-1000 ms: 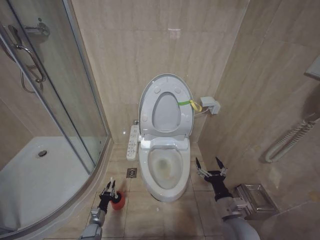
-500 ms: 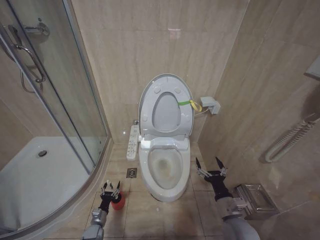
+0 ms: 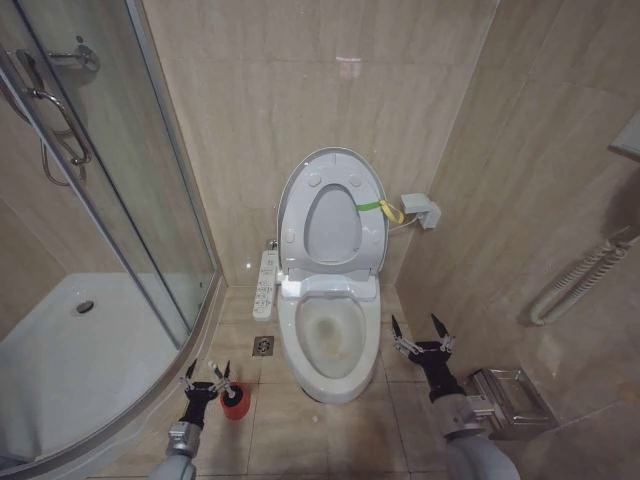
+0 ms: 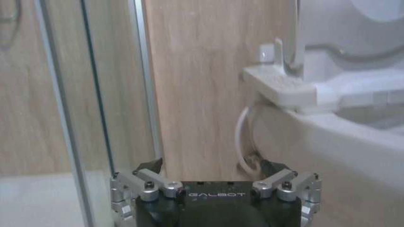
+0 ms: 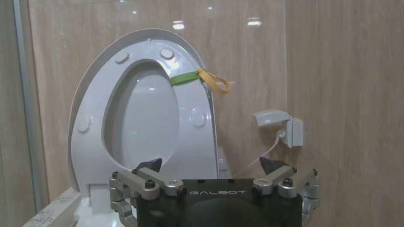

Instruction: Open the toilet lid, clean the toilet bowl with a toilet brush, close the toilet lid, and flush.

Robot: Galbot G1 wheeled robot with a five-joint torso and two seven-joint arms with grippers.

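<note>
The toilet lid (image 3: 333, 225) stands upright against the wall, the seat ring raised against it and a yellow-green strap (image 3: 379, 208) on its edge; in the right wrist view the toilet lid (image 5: 142, 118) is straight ahead. The toilet bowl (image 3: 328, 335) lies uncovered below it. A small red holder (image 3: 234, 402) with the dark top of the toilet brush (image 3: 231, 392) stands on the floor left of the bowl. My left gripper (image 3: 204, 376) (image 4: 211, 165) is open just left of the holder, holding nothing. Low on the bowl's other side, my right gripper (image 3: 422, 334) (image 5: 208, 164) is open and empty.
A glass shower enclosure (image 3: 130, 200) with a white tray (image 3: 70, 360) closes off the left. A narrow button panel (image 3: 266, 283) and a floor drain (image 3: 263, 346) sit between it and the toilet. A metal box (image 3: 510, 400) and a hose (image 3: 575, 285) are on the right wall.
My left gripper was at the red holder, opened, and has drawn back to the left of it. The right arm has not moved.
</note>
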